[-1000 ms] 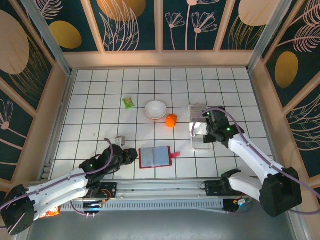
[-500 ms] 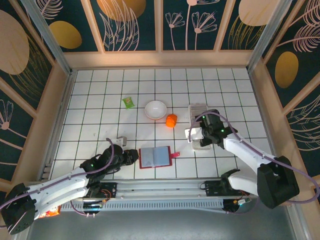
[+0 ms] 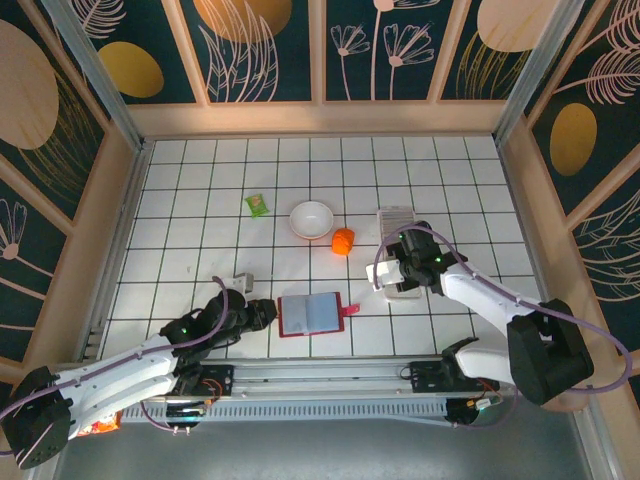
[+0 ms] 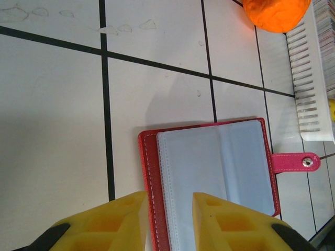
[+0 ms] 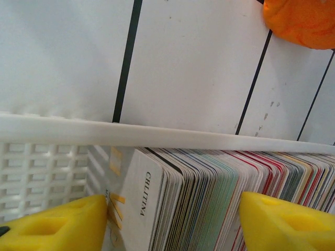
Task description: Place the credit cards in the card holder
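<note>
Card pick-up, judging by the layout. Right gripper (image 5: 172, 225) low over slotted white tray (image 5: 157, 135), jaws wide apart, clamped on nothing. Credit cards (image 5: 209, 183) packed on edge in the tray, directly between and just ahead of the yellow fingers (image 5: 57, 225). End card with printed lettering just beside one finger, rest of the row running on under the other. Far too many cards inside the span for one clean pick. Shift sideways to put one finger outside the end card and the other behind a thin slice only. Come straight down, not tilted, to avoid fanning the row. Close slowly, lift vertically, watch for neighbours dragged up by friction. Keep clear of the tray rim just beyond the fingertips. Orange lump (image 5: 301, 21) well past the rim, probably no concern. Left gripper (image 4: 167, 225) down at the card holder (image 4: 209, 172), jaws narrowly apart, red cover edge visible in the gap below them; pressing on it or hovering, cannot tell. Holder lying open and flat just ahead of the tips, pale sleeves up, snap tab (image 4: 296, 162) out on the side farthest from the gripper. Keep it pinned against sliding at card arrival.
</note>
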